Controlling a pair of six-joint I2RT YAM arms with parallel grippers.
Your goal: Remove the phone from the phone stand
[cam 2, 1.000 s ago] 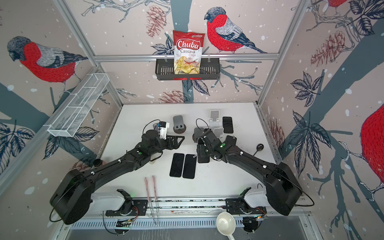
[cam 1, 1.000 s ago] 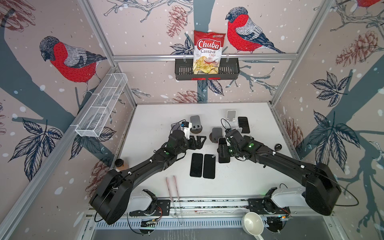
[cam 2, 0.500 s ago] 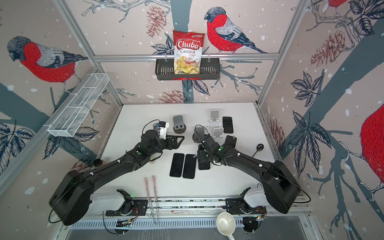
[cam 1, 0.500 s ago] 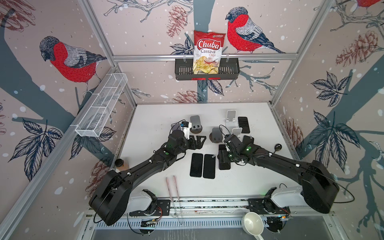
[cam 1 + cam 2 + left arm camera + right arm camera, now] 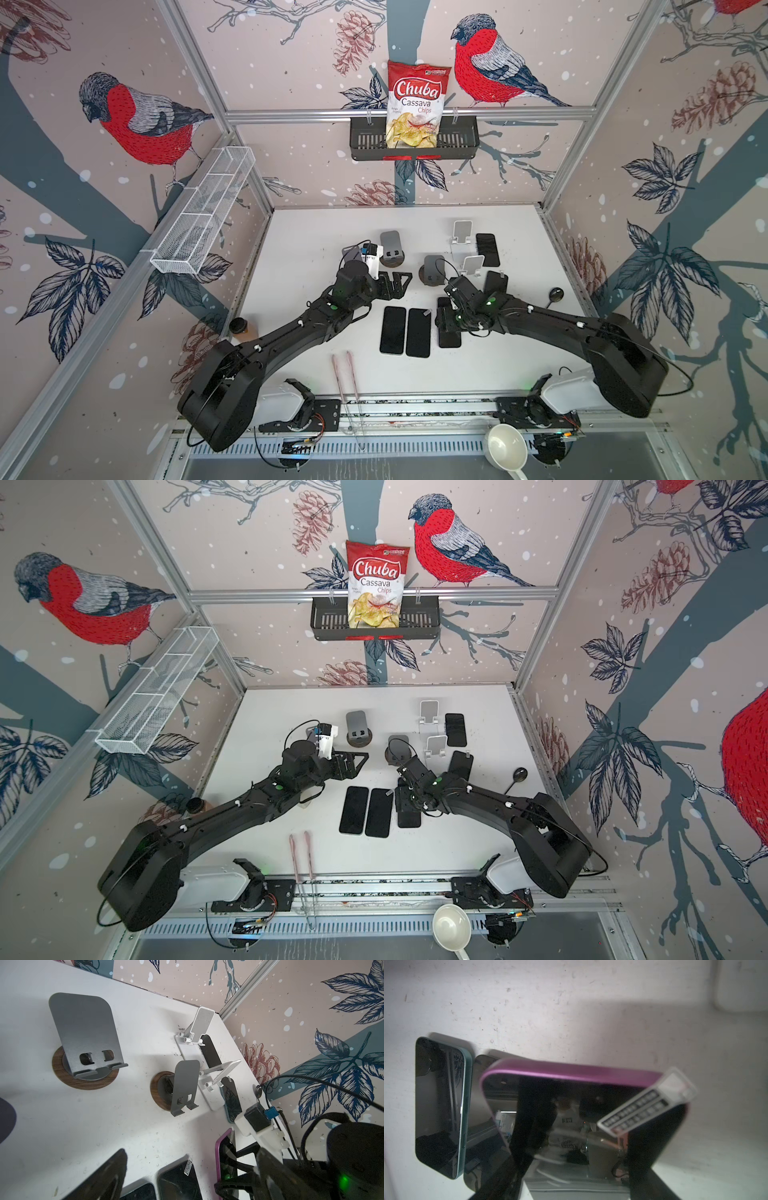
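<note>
- A white ladle (image 5: 505, 451) is seen at the front edge, by the base of the right arm.
- A pair of dark phones (image 5: 392, 336) is laid flat, side by side, in the middle of the white table (image 5: 316, 232).
- Just to their right, the phone with the purple rim (image 5: 449, 340) is gripped by the right gripper (image 5: 446, 319). The jaws are closed part-way onto it, and a finger is seen at each side in the right wrist view.
- This phone is held low and tilted, apart from every stand. Whether its lower edge touches the table cannot be told.
- The left gripper (image 5: 404, 285) is spread wide left of the middle, with nothing between its fingers.
- Beyond the right gripper, a grey stand (image 5: 432, 270) on a round wooden base and a white stand (image 5: 473, 266) are set close together. A dark phone (image 5: 495, 283) is laid beside the white one.
- Farther back, a second grey stand (image 5: 391, 248), a second white stand (image 5: 461, 235) and another dark phone (image 5: 487, 249) are seen.
- A bag of chips (image 5: 417, 104) is stood in a black basket (image 5: 457, 143) on the back wall.
</note>
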